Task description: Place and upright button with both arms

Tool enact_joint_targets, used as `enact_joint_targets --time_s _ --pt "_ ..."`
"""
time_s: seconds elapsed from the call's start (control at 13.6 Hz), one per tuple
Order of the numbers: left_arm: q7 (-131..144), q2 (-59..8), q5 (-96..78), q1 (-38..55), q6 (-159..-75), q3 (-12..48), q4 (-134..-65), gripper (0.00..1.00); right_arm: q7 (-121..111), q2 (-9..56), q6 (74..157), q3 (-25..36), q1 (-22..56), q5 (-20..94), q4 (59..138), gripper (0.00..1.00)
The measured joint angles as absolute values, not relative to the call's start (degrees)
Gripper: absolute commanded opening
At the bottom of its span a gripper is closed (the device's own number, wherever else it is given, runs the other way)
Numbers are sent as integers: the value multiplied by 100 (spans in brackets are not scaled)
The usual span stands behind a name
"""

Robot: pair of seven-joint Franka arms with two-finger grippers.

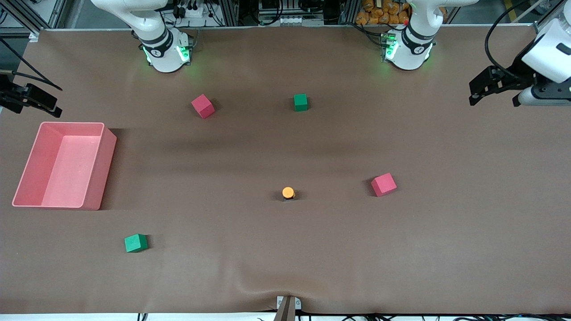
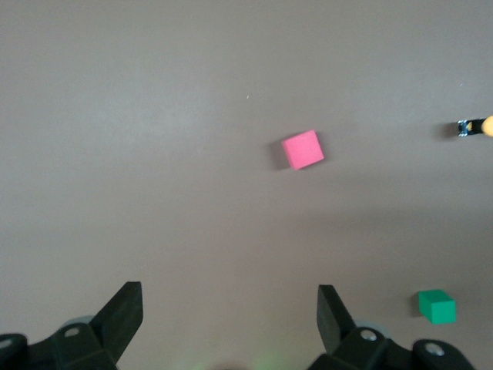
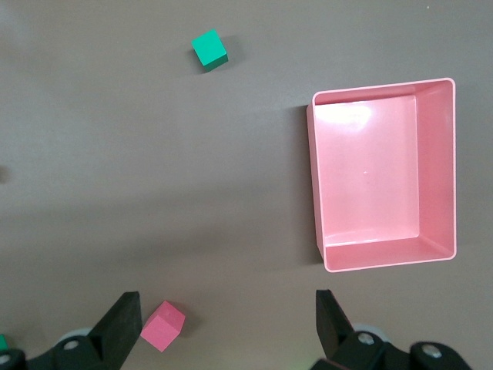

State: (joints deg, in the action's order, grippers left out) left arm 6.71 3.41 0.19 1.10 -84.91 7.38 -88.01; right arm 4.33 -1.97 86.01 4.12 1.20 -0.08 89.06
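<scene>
Here the tiny push-button with a round orange cap point(image 1: 288, 192) stands upright mid-table, untouched, a pink-red foam cube point(image 1: 383, 184) beside it toward the left arm's end. The left gripper point(image 1: 495, 91) hangs released over that end; the right gripper point(image 3: 223, 317), also released, hangs above the pink plastic bin point(image 1: 96, 169).

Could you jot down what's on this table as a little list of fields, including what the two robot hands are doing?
button: orange-capped button on the mat, mid-table
red cubes: one beside the button toward the left arm's end; one near the right arm's base
green cubes: one farther from the camera; one nearer
bin: pink bin, nothing in it
left gripper: open, moving, holds nothing
right gripper: open, waiting above the table, holds nothing
</scene>
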Motion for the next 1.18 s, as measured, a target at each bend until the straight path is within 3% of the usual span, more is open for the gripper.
enact_joint_targets --time_s 1.18 --pt "670 653 20 -92 -8396 413 -9000 100 433 -197 8601 414 120 -7 8906 100"
